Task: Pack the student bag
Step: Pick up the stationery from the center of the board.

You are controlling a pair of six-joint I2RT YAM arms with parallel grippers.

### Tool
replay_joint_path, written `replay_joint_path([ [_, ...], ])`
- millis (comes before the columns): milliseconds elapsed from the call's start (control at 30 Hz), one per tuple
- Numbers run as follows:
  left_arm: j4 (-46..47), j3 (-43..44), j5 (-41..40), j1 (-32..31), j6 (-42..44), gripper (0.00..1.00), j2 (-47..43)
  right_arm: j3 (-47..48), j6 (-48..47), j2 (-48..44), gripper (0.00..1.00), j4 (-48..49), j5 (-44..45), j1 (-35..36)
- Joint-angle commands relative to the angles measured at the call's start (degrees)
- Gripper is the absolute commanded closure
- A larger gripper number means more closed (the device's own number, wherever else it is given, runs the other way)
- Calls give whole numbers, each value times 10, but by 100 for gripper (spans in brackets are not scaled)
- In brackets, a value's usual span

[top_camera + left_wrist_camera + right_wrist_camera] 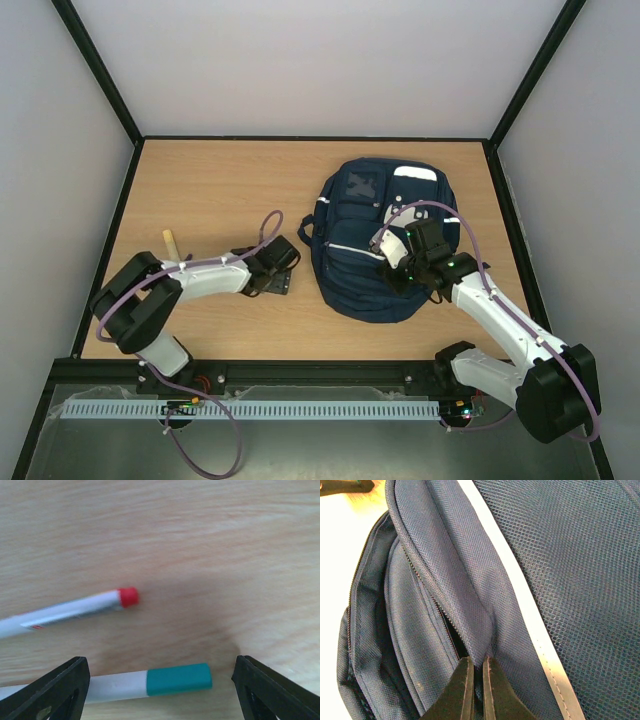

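Left gripper (159, 682) spread, low over tabletop (220, 190). Teal-capped pen (177, 678) between its fingers, long axis along closing line, so we judge wrist turn needed. Red-capped pen (75, 609) just beyond. Right gripper (476, 680) pinches student bag (350, 260) fold; bag toward tabletop's right edge.

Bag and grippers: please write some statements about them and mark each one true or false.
1. The right gripper is shut on a fold of the bag. True.
2. The left gripper is shut on the red-tipped pen. False: its jaws are open, and that pen lies free on the table beyond them.
3. The capped end of the teal-capped pen lies on the table between the left jaws. True.
4. The bag lies in the left half of the table. False: it lies in the right half, with the left gripper beside it over bare wood.
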Motion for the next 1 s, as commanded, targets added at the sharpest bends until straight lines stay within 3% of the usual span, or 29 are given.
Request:
replay_joint_path([
  [0, -22, -16, 42, -37, -27, 18, 6, -5, -1, 0, 99, -19, -19, -1],
  [233, -38, -6, 81, -73, -25, 19, -42, -5, -1, 0, 99, -19, -19, -1],
  [367, -82, 11, 44, -73, -5, 18, -64, -4, -1, -1, 99, -20, -20, -2],
  [533, -147, 20, -21, -67, -9, 15, -27, -4, -2, -2, 99, -21, -19, -2],
  [967, -117, -18, 27, -50, -100, 15, -77, -4, -3, -5, 99, -23, -22, -3],
])
